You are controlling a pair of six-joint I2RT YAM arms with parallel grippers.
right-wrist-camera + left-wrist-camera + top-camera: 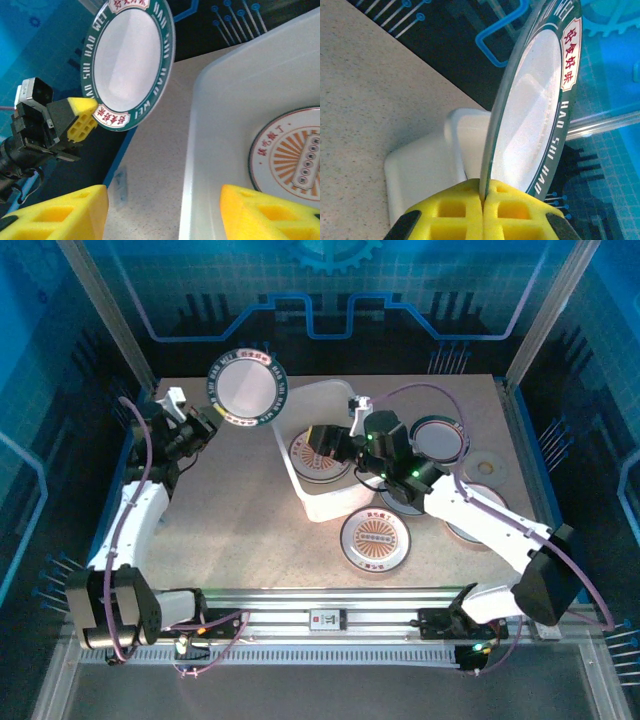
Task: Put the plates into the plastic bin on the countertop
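Pinching lettered plate [248, 388], left hand [482, 196]; right hand [164, 197] parted, empty; speckled beige countertop [230, 500], blue walls [330, 280].

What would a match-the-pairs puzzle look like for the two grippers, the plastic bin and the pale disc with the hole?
Things:
1. left gripper
2. right gripper
3. plastic bin
4. pale disc

States:
A. lies flat on the countertop, right of the bin
B. jaws open, empty, above the bin
C. has an orange-patterned plate lying inside
D. shut on the rim of a lettered plate, held up in the air

Pairs: 1-D, 2-B, 3-C, 4-A.
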